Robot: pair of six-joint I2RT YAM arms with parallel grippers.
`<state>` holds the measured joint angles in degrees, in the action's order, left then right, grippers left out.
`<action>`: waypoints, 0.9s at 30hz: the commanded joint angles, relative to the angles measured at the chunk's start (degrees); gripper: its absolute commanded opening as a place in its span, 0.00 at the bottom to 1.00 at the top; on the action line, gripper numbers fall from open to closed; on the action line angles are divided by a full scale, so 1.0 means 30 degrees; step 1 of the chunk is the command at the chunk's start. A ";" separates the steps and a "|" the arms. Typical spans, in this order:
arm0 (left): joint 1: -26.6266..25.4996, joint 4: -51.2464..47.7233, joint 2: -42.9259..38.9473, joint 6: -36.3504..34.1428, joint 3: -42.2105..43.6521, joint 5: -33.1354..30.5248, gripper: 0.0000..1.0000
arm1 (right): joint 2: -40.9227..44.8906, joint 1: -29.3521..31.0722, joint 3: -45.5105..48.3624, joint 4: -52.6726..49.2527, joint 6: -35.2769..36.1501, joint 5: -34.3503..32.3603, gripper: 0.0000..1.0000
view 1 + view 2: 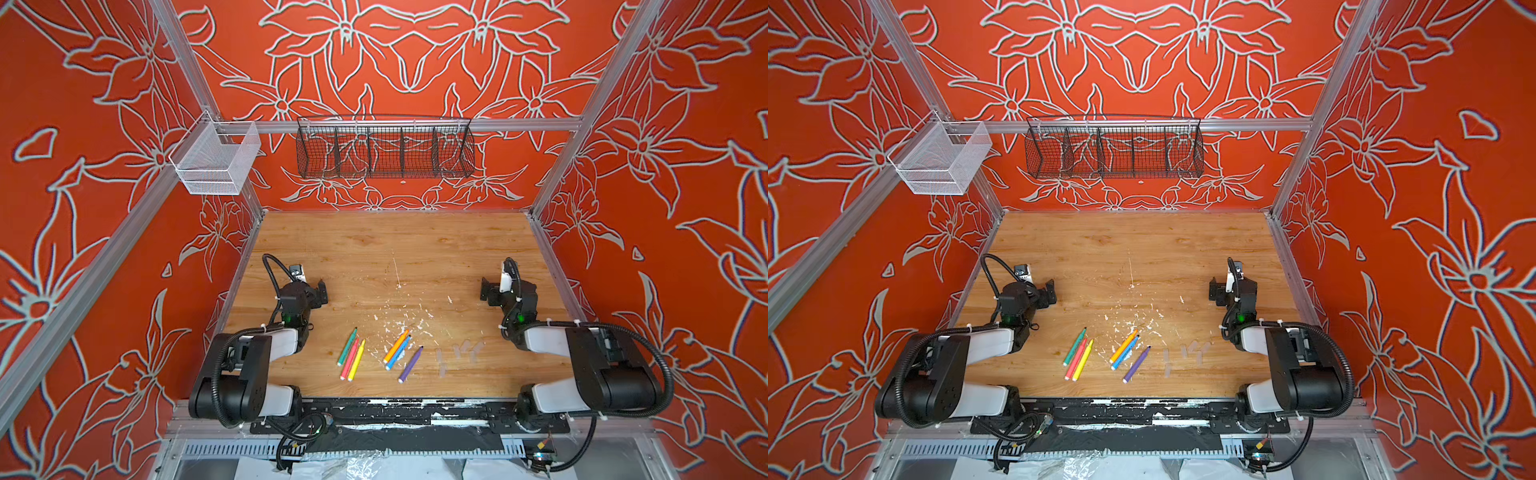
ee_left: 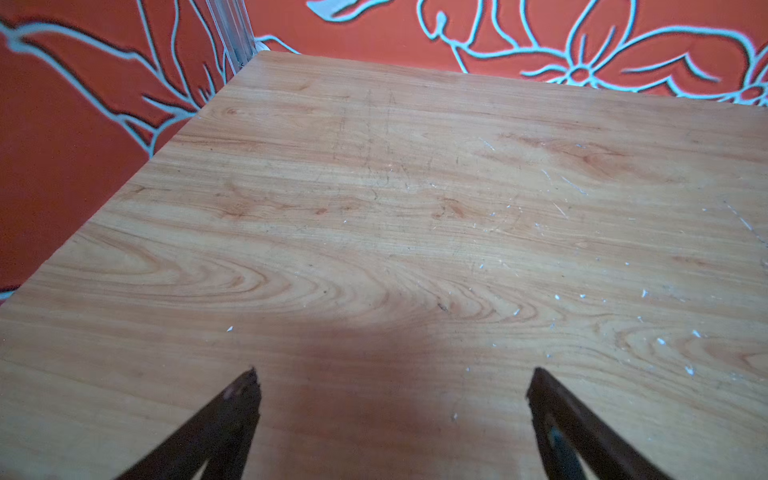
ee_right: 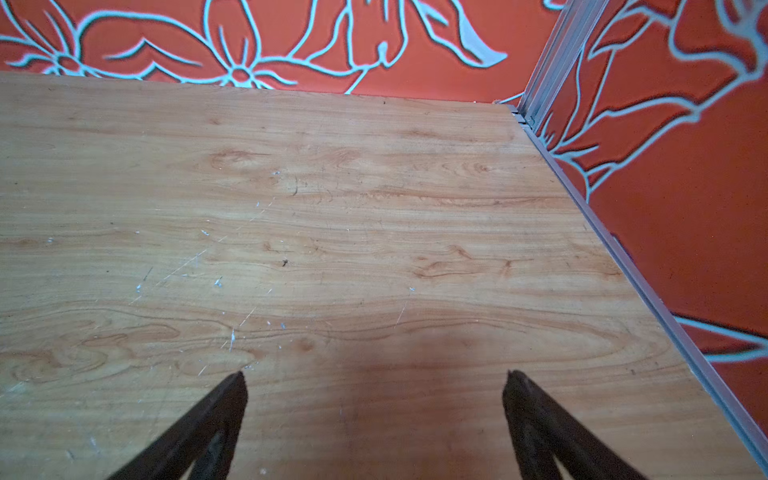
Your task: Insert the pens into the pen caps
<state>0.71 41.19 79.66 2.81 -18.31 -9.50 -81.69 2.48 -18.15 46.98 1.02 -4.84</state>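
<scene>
Purple pen [image 1: 410, 364] taken as reference: it lies flat on the wooden table [image 1: 395, 245], white plug toward the front edge, tip angled back and to the right. Just left of it and slightly further back are the orange pen [image 1: 396, 346] and blue pen [image 1: 398, 353], side by side and touching. Further left is a tight trio of green pen [image 1: 347, 346], pink-red pen [image 1: 350, 358] and yellow pen [image 1: 356, 360], all slanted the same way. Pen caps [image 1: 457, 351] lie right of the purple pen in a loose scatter, clear and faint on the wood, so the count is uncertain; they are apart from every pen, between it and the right forearm. White paint flecks [image 1: 399, 324] sit just behind it. Left gripper [image 2: 392, 382] is well back and left of the purple pen, jaws spread wide, holding nothing, over open wood. Right gripper [image 3: 374, 382] is well back and right, jaws also spread wide and holding nothing; the table's metal-trimmed side edge [image 3: 648, 286] runs close by it. Open wood stretches behind the purple pen to the back wall and between the two grippers. The black rail [image 1: 395, 409] along the front edge is near the pen's plug end.
</scene>
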 commanded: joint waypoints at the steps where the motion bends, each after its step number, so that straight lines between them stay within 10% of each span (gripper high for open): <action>1: 0.0028 0.0159 -0.0061 -0.0175 -0.0075 0.0616 0.97 | -0.0074 -0.0036 0.0016 0.0306 -0.0075 0.0266 0.97; 27: 0.0031 -0.0880 -0.0977 -0.0319 -0.0342 0.0993 0.97 | 0.1022 -0.0007 -0.0082 -0.0590 -0.0520 -0.1214 0.98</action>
<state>0.71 40.71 79.13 2.68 -18.33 -7.57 -81.34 2.48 -18.15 46.57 0.78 -5.45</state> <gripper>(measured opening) 0.974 0.976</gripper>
